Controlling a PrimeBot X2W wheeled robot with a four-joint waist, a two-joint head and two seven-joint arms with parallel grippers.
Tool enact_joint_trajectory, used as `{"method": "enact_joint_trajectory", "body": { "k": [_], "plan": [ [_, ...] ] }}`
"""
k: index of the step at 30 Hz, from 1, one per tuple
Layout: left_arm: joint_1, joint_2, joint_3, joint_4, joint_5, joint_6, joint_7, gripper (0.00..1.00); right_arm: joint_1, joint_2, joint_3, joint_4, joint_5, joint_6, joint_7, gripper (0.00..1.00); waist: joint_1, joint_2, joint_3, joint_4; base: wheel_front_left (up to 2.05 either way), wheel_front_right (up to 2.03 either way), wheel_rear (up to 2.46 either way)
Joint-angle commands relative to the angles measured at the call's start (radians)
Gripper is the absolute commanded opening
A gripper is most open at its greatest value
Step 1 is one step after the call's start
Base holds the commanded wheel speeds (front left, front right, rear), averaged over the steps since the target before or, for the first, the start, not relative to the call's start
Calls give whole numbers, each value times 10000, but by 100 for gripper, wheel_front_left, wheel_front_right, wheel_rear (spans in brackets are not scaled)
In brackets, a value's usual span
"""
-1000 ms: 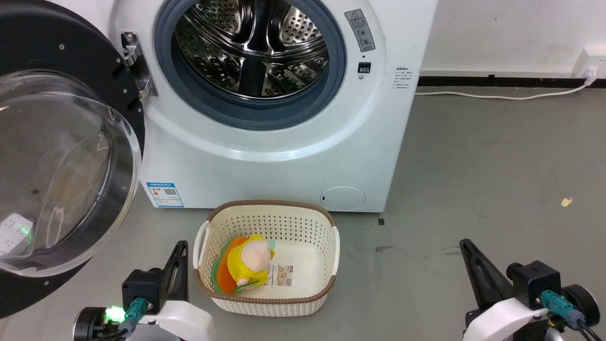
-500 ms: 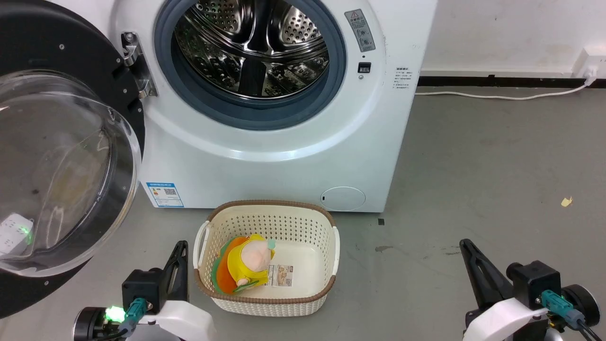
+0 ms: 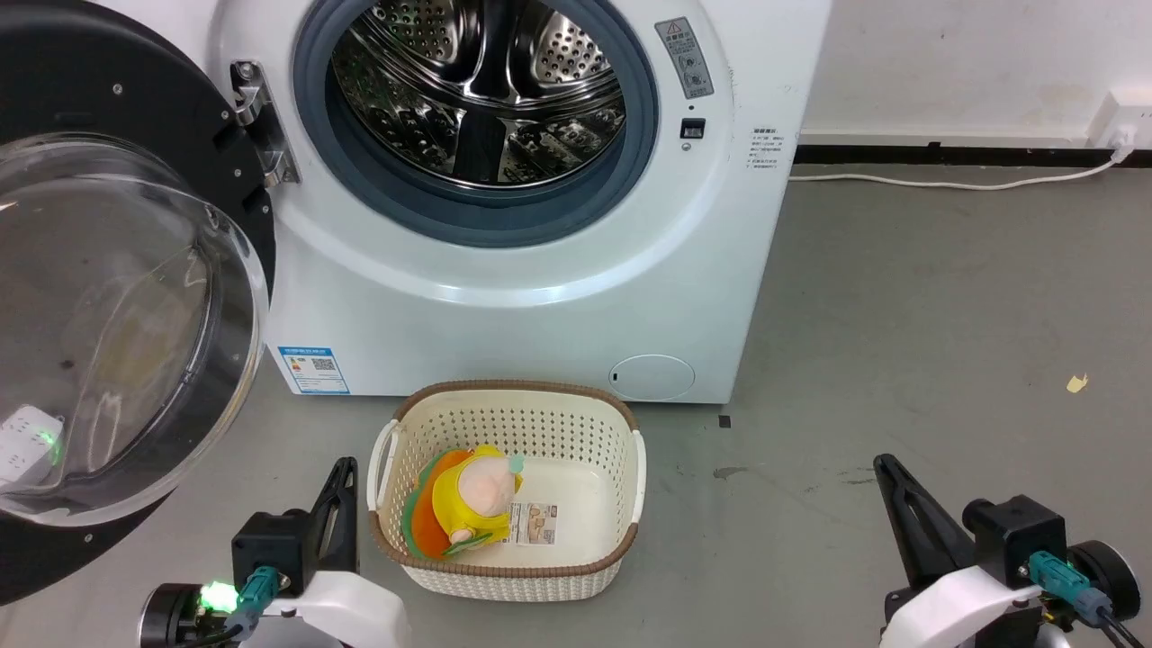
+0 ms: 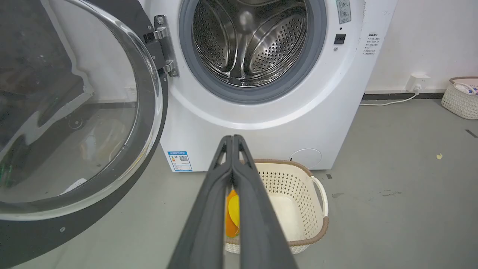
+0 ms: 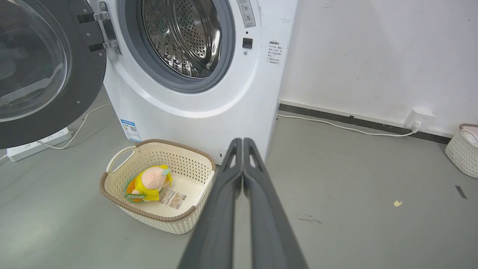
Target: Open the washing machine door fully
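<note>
Door (image 3: 117,315) is swung out wide on the washer's left, hanging off the hinge (image 3: 261,126), inner glass bowl facing the room. Its black rim runs off the left edge of the head view.

Washer (image 3: 540,297) stands against the wall. The drum (image 3: 486,90) mouth is fully exposed, with a grey gasket around it. Blue sticker (image 3: 313,369) sits low on the front at the door side, round flap (image 3: 652,376) low on the other side.

Basket (image 3: 504,389) is on the floor (image 3: 900,315) just in front of the washer, below the drum mouth, between sticker and flap. A yellow-orange toy (image 3: 468,504) lies in its left half, printed tag beside it.

Left pincer (image 4: 232,139) is closed tight, holding nothing, low over the floor just left of the basket. It is clear of the door and points at the washer front. Right pincer (image 5: 242,141) is also closed tight, holding nothing, well right of the basket over bare floor.

White cable (image 3: 945,184) runs along the wall base to a socket at right. Power strip (image 5: 37,144) lies on the floor under the door. Second basket (image 5: 461,153) sits far right by the wall.
</note>
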Motion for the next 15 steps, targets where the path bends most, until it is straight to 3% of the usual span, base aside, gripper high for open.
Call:
{"method": "enact_joint_trajectory", "body": {
  "k": [1,15],
  "plan": [
    [-151,3,9,-39,89,-43,3,0,-135,51,-5,-39,-76,8,7,0,0,0,0,0,0,0,0],
    [-151,3,9,-39,89,-43,3,0,-135,51,-5,-39,-76,8,7,0,0,0,0,0,0,0,0]
  ]
}}
